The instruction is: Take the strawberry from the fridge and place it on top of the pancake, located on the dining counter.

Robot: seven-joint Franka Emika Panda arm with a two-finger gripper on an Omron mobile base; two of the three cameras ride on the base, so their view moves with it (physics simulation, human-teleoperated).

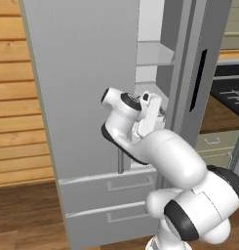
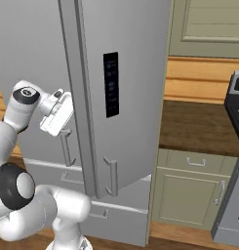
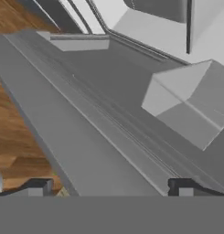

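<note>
Jaws spread wide, nothing between them. Our gripper [image 3: 109, 186] sits at the gap between the fridge [image 1: 87, 73] doors, straddling the edge of the right door [image 2: 126, 88], which stands ajar. Pale shelves [image 1: 152, 58] visible through the gap. Strawberry not seen yet; we judge it is inside. Step in hand: swing the door wider. We'd push along its inner edge, steadily, keeping clear of the bar handle [image 2: 112, 177].

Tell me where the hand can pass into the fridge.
The one opening is the narrow gap between the fridge's left door and its part-open right door, where pale shelves show. The open gripper sits at that gap, near the door edges.
</note>
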